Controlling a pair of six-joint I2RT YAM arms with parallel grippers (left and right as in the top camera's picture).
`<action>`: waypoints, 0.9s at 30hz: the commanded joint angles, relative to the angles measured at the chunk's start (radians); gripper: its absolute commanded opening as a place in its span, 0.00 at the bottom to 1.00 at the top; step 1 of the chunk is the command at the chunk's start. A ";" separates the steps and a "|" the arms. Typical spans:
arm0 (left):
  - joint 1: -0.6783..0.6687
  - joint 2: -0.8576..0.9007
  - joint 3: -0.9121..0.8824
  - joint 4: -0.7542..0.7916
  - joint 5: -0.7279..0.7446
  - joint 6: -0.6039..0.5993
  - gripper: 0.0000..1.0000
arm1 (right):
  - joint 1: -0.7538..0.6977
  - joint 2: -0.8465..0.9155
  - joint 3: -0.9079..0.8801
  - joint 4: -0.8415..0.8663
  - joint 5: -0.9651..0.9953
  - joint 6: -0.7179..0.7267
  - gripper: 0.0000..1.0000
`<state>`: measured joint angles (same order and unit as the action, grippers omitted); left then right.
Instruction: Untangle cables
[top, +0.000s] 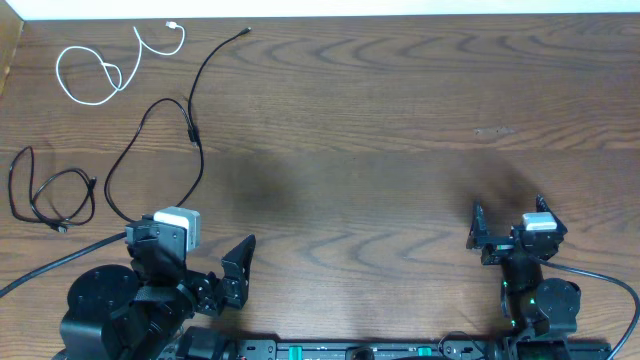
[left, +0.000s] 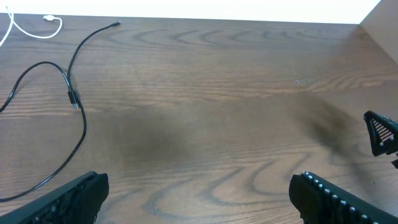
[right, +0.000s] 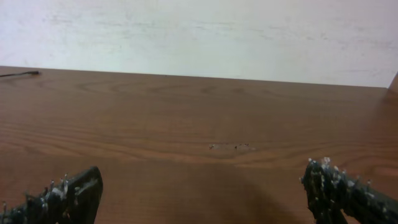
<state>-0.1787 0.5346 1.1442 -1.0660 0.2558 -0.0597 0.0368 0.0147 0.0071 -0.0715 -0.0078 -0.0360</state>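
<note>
From above, three cables lie at the far left of the wooden table (top: 400, 150): a white cable (top: 95, 75) looped at the top, a long black cable (top: 192, 125) snaking down from near the far edge, and a small black cable (top: 55, 200) coiled by the left edge. None is in either arm's grip. The left gripper (top: 195, 245) sits at the near edge, jaws spread wide and empty, and the right gripper (top: 510, 214) is well apart on the right, likewise released. On the left wrist camera, the left gripper (left: 199, 193) gapes over bare wood, with the long black cable (left: 69, 87) ahead to its left. On the right wrist camera, the right gripper (right: 202, 190) is parted with nothing between its fingers, and only the long black cable's tip (right: 22, 74) shows, far left.
</note>
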 joint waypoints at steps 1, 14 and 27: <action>-0.002 -0.001 0.008 0.002 -0.006 -0.006 0.98 | 0.006 -0.010 -0.002 -0.006 -0.001 0.013 0.99; -0.003 -0.001 0.006 -0.092 -0.007 -0.006 0.98 | 0.006 -0.010 -0.002 -0.006 -0.001 0.013 0.99; -0.001 -0.027 -0.076 -0.126 -0.007 -0.093 0.98 | 0.006 -0.010 -0.002 -0.006 -0.001 0.013 0.99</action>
<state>-0.1787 0.5316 1.1233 -1.2121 0.2558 -0.0952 0.0364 0.0147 0.0071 -0.0711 -0.0078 -0.0353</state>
